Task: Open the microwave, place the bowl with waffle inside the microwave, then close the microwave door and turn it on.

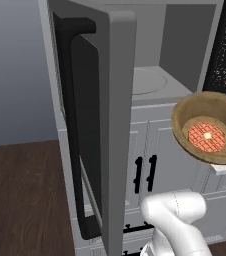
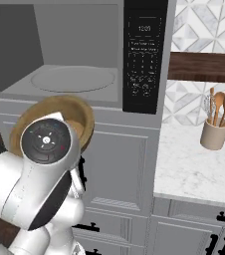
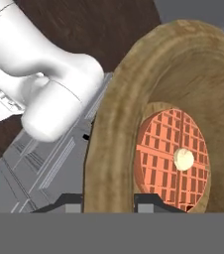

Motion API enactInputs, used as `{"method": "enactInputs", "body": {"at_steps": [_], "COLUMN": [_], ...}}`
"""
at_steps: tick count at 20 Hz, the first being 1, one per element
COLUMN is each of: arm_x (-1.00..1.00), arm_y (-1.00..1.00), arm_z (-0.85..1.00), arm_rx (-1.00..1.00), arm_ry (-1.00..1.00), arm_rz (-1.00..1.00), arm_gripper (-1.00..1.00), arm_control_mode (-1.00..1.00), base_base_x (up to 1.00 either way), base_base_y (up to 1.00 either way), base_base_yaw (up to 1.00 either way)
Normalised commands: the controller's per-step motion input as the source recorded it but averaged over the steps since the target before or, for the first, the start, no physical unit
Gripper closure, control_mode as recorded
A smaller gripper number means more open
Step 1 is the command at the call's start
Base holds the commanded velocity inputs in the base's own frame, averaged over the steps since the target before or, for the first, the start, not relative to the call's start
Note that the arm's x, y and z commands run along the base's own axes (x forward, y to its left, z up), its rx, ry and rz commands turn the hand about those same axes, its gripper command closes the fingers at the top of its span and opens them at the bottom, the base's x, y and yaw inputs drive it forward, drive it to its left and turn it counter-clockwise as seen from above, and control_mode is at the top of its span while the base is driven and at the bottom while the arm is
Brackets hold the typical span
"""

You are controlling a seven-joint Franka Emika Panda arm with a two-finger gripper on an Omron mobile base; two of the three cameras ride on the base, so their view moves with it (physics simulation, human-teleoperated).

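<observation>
Your gripper [image 3: 109,201] pinches the bowl [image 1: 208,127] rim between narrow jaws, waffle [image 1: 207,136] tipped steeply, so it may slide out before you reach the open microwave [image 2: 74,79] cavity ahead.

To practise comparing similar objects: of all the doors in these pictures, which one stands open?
The microwave door, grey-framed with dark glass and a black bar handle, is swung wide open. The grey cabinet doors below stay shut.
</observation>
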Motion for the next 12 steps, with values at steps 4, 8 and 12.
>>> {"method": "enactInputs", "body": {"at_steps": [4, 8, 12], "arm_x": [0.04, 0.16, 0.31], "arm_y": [0.98, 1.00, 0.57], "arm_z": [0.43, 0.42, 0.51], "arm_rx": [0.19, 0.04, 0.00], "arm_ry": [-0.07, -0.07, 0.01], "arm_rz": [0.01, -0.14, -0.16], "arm_gripper": [1.00, 1.00, 1.00], "arm_control_mode": [-1.00, -1.00, -1.00], "base_base_x": [0.00, 0.00, 0.00], "base_base_y": [0.00, 0.00, 0.00], "base_base_yaw": [0.00, 0.00, 0.00]}}
